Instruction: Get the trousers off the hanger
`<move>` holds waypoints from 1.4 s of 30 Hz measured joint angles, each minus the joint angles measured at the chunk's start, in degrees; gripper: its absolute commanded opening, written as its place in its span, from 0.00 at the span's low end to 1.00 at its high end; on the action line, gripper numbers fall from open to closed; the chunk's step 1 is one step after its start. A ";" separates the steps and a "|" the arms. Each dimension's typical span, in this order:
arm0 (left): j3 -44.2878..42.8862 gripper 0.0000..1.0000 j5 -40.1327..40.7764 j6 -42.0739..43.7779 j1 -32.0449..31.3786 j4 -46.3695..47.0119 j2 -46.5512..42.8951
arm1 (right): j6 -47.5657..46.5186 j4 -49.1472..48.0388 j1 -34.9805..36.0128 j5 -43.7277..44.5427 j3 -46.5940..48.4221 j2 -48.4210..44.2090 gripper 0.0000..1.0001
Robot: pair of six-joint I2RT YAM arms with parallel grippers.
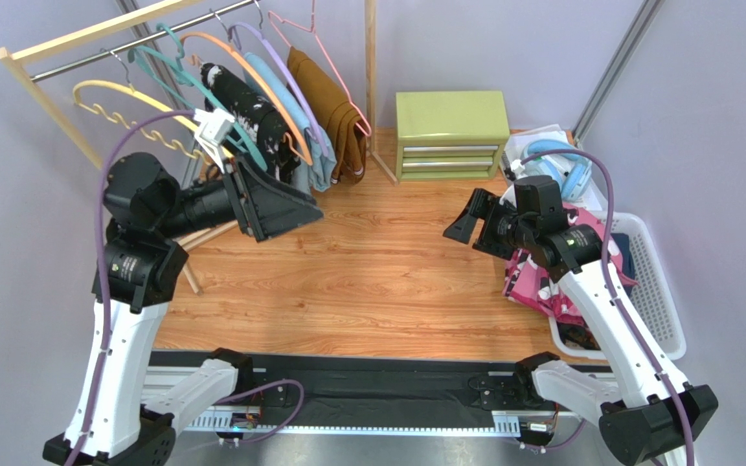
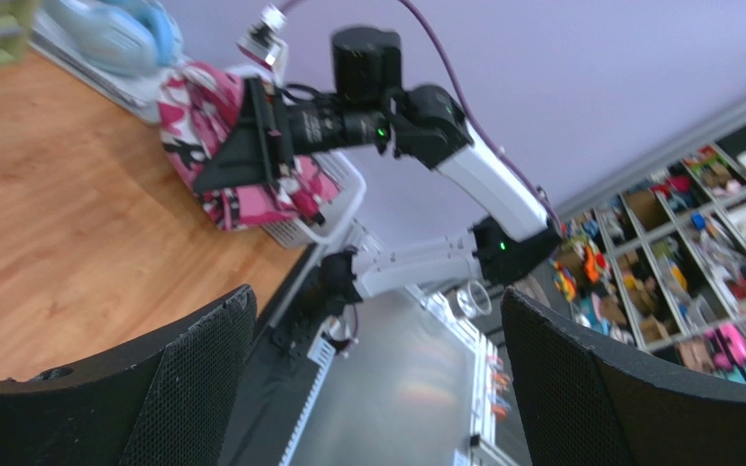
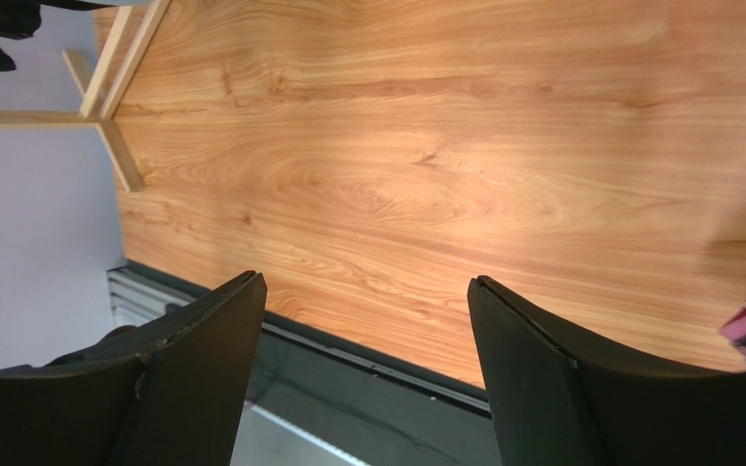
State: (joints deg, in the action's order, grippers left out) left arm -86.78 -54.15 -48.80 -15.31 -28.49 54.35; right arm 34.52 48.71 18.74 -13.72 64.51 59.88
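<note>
Bright even light, warm glare on wooden table (image 3: 401,189), soft blur throughout left wrist view.

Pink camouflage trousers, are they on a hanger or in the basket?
In the basket: the pink camouflage trousers lie bunched in the white basket, spilling over its rim, with no hanger on them.

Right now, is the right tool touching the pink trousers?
Apart. Top view: the right tool hangs open over bare table, left of the pink trousers; right wrist view shows only table between its fingers.
</note>
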 measured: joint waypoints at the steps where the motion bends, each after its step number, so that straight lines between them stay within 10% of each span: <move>1: 1.31 0.99 0.00 0.22 -1.60 0.15 -0.66 | 0.98 -0.81 0.00 -0.76 -0.87 -0.11 0.83; 12: 29.42 0.99 6.56 -1.38 -21.07 10.43 -11.61 | 16.33 -21.97 2.10 -9.40 -20.06 -4.92 0.98; 27: 71.28 0.99 15.93 -14.45 -22.49 37.09 -24.68 | 25.66 -50.23 10.40 -9.11 -49.05 -18.69 1.00; 37: 85.42 1.00 29.94 -32.35 -22.47 45.70 -50.77 | 35.26 -38.34 10.45 -3.45 -61.86 -58.07 1.00; 42: 84.06 1.00 33.97 -33.68 -22.49 37.18 -54.01 | 35.23 -36.09 10.51 -2.40 -61.31 -55.30 1.00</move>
State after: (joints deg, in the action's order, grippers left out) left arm -2.72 -20.18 -82.48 -37.80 8.69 0.34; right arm 69.76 12.62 29.26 -16.12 3.20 4.58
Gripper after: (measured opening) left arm 0.993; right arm 0.998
